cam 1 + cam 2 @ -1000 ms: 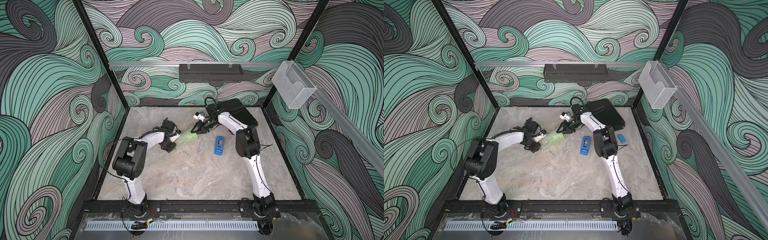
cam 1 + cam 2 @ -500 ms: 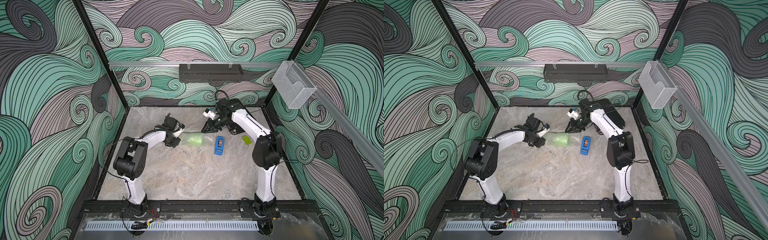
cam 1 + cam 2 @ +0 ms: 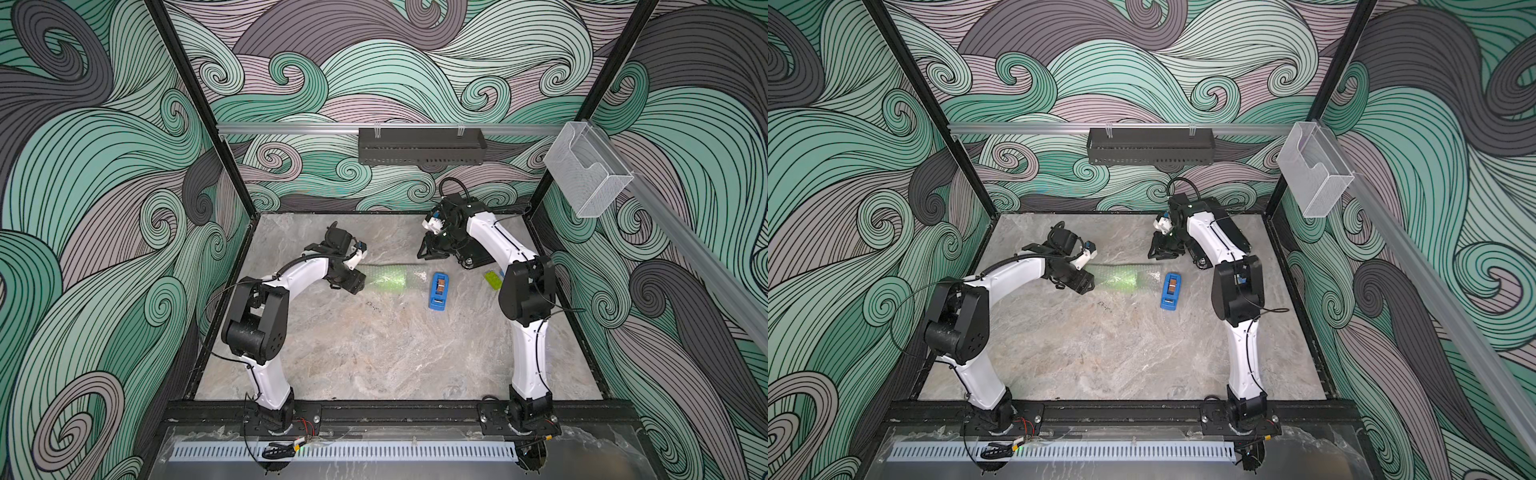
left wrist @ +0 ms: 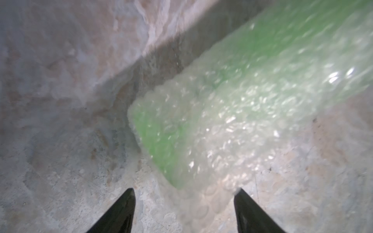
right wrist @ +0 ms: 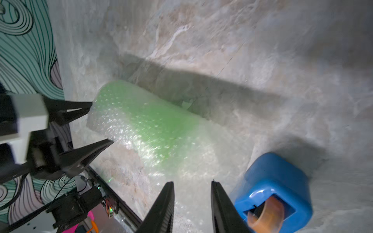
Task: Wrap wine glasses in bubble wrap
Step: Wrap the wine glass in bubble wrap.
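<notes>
The lime-green goblet (image 3: 390, 279) lies on its side at the far middle of the worktop (image 3: 374, 353). It is rolled inside the bubble wrap (image 5: 203, 153), which forms a tube running left to right with clear slack past the green at the right end. The left pincer (image 3: 360, 284) sits at the tube's left end, released, jaws apart with the wrap's edge between the tips, likely there to guard the roll against unwinding. The right pincer (image 5: 191, 187) hangs on the far side of the tube's right part, jaws parted and empty. A blue tape dispenser (image 3: 438, 291) lies just right of the tube, probably staged for sealing the loose edge.
</notes>
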Robot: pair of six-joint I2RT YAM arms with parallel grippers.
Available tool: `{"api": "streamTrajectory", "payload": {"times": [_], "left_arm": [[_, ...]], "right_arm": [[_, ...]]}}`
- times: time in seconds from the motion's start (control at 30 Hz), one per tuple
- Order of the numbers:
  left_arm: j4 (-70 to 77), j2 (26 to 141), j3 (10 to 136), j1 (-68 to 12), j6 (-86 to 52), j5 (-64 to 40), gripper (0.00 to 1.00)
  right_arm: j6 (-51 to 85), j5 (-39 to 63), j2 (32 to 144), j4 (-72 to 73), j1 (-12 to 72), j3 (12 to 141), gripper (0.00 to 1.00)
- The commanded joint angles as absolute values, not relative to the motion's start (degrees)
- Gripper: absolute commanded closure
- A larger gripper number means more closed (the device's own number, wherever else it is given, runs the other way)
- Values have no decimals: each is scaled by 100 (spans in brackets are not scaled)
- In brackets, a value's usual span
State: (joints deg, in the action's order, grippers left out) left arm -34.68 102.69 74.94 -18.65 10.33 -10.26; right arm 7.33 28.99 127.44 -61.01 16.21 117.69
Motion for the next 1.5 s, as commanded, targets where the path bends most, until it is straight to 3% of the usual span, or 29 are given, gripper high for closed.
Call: {"api": "streamTrajectory", "payload": {"times": [0.0, 0.23, 0.4, 0.53, 0.93, 1.27, 1.47], "left_arm": [[-3939, 10507, 7972, -1669, 122, -1641, 23], [-3971, 10955, 8110, -1606, -341, -2078, 25], [-4003, 11213, 8174, -1595, -555, -2288, 40], [-3929, 11231, 8056, -1600, -634, -2401, 45], [-3867, 11398, 7912, -1600, -738, -2829, 55], [-3902, 11555, 7980, -1602, -693, -3098, 72], [-3876, 11602, 7937, -1515, -807, -3067, 85]], "right_arm": [[649, 2670, 12984, -6180, 1577, 11958, 65], [483, 3217, 12900, -6089, 1877, 11351, 68], [513, 3523, 12870, -5966, 2068, 10956, 72], [663, 3676, 12740, -5653, 2149, 10467, 74], [3138, 5050, 12289, -2248, 2199, 8818, 79], [4046, 5356, 12389, -981, 2487, 8501, 77], [3149, 5047, 12168, -2511, 2457, 8977, 72]]}}
